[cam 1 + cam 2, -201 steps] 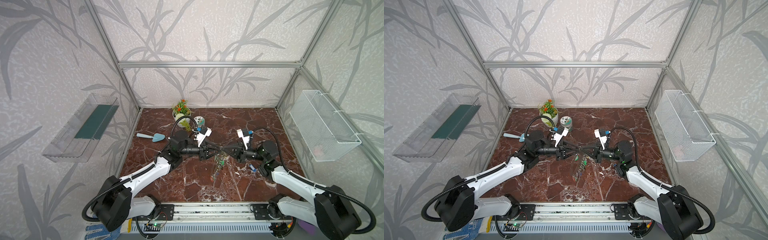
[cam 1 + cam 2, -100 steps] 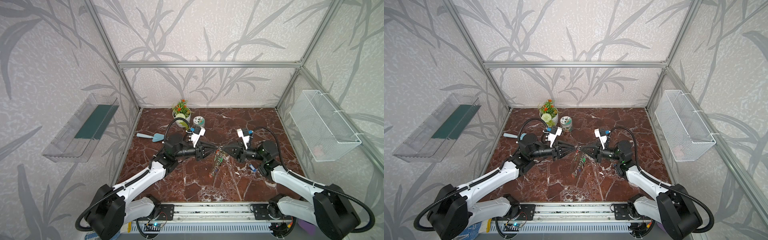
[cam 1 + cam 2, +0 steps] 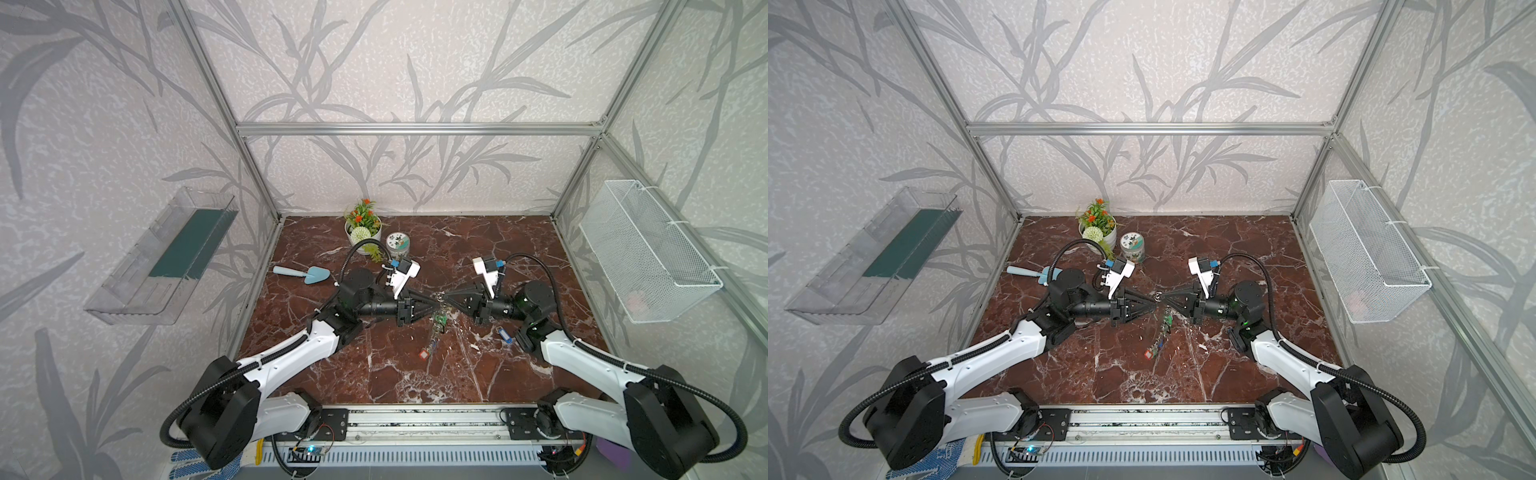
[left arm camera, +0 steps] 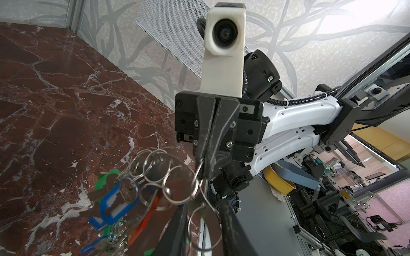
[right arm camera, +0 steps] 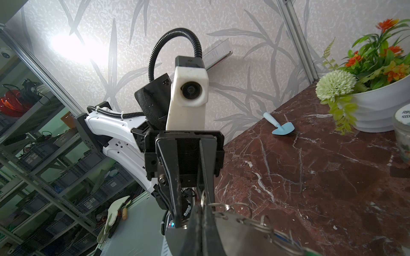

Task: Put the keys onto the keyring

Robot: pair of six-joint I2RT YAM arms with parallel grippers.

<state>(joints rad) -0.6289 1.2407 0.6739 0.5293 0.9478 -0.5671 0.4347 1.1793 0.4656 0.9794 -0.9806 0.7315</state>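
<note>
right pincer [image 3: 444,297] clamps the keyring [image 5: 235,232], left pincer [image 3: 434,306] gapes, over red marble [image 3: 374,374] between leaf-papered walls [image 3: 415,62].

Two grippers: left gripper [image 3: 436,307], right gripper [image 3: 444,296]. One keyring [image 5: 241,239]. Hanging from it, two blue keys [image 4: 113,201], one red key [image 4: 144,221], at least one green key [image 4: 104,180]; the full tally is unclear. One loose blue key [image 3: 504,334] at four o'clock. One flowerpot [image 3: 371,245] and one jar [image 3: 397,245] at eleven, one trowel [image 3: 305,274] at ten, one basket [image 3: 648,253] at three, one shelf [image 3: 158,266] at nine.
</note>
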